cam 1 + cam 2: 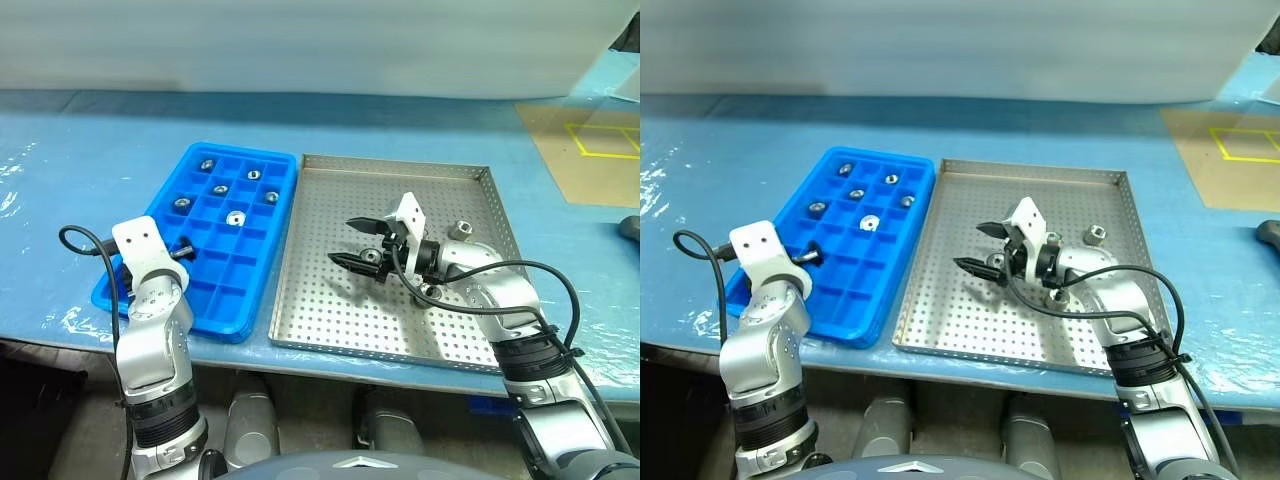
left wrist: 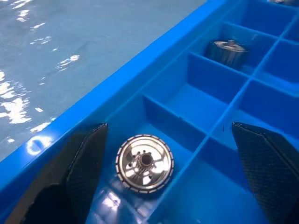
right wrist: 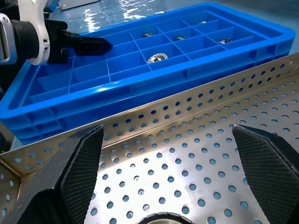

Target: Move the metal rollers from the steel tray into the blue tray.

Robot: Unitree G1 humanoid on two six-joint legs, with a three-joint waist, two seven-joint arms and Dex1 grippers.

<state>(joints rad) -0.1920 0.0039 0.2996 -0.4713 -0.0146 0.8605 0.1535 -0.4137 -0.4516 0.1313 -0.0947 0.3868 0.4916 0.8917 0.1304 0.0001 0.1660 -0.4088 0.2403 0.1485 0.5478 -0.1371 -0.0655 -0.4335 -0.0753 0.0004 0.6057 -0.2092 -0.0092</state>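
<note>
Robot sorting small metal rollers (image 2: 145, 163) from a steel tray (image 1: 330, 310) into a blue tray (image 1: 215, 295) on a tabletop.
Both fingers pairs gape empty: left gripper (image 2: 173, 172) straddles 1 roller resting in a blue compartment, right gripper (image 1: 362, 243) hovers over steel-tray rollers. They look hard, slick, dense; pinch across the ribbed rim.

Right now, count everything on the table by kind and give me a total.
Blue tray: 1
Steel tray: 1
Rollers in the blue tray: 7, one under the open left claw
Rollers in the steel tray: 4, one partly hidden by the right arm
Total: 13
</note>
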